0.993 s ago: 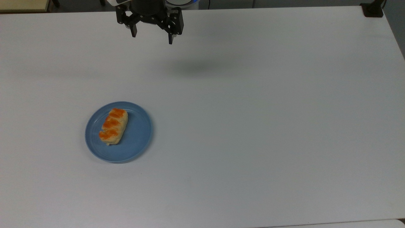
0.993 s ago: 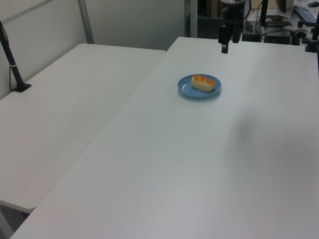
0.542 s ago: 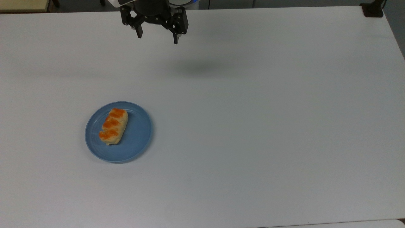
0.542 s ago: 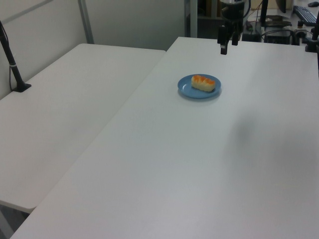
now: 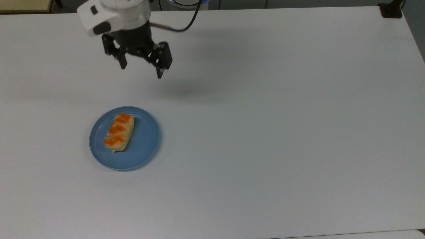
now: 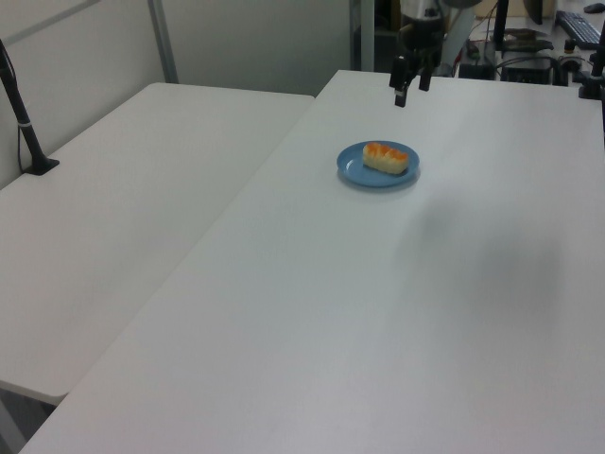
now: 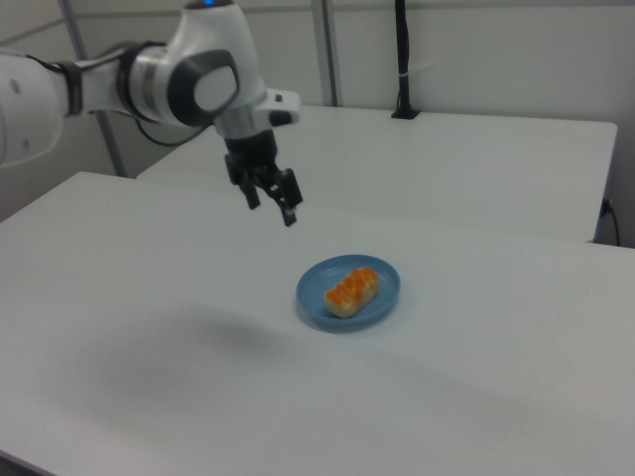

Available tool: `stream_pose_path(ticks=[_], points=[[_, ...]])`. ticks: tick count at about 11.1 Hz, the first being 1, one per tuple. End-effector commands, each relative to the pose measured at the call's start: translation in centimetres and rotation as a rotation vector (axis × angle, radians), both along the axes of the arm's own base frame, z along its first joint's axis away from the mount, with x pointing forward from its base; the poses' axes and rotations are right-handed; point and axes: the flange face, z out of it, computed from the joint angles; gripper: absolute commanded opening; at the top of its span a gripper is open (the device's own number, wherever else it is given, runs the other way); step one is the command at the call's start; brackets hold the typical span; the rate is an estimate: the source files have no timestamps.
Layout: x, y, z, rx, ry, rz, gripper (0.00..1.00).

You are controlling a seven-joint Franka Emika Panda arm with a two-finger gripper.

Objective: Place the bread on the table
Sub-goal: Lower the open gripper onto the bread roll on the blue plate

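1. A round blue plate (image 5: 142, 146) lay flat in the top view's left half, with a raised rim and faint rings inside; it also showed in the left view (image 6: 355, 171) and the right view (image 7: 383, 274)
2. A second white tabletop (image 6: 132, 199) adjoined at the left view's left; in the right view it (image 7: 476, 169) stood behind
3. A black post (image 6: 21, 109) rose from a base on that second tabletop, a cable along it; in the right view the post (image 7: 402, 55) rose at the far edge
4. A black clamp-like mount (image 5: 391, 10) sat at the top view's upper right corner
5. A keyboard (image 6: 579, 26) lay in the left view's upper right
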Motion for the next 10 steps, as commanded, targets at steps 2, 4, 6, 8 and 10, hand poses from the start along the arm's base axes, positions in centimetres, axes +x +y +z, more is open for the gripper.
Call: stream_pose_path(ticks=[2, 4, 6, 8, 10], points=[[5.3, -2.2, -7.4, -0.08, -0.041, 0.004, 1.0], [6.2, -3.1, -10.7, -0.125, -0.035, 0.016, 1.0], [6.8, -5.3, -13.6, -0.152, -0.052, -0.003, 1.0], [7.3, -6.6, -16.5, -0.17, -0.06, -0.008, 1.0], [7.3, -7.2, -18.0, -0.176, -0.051, -0.006, 1.0]])
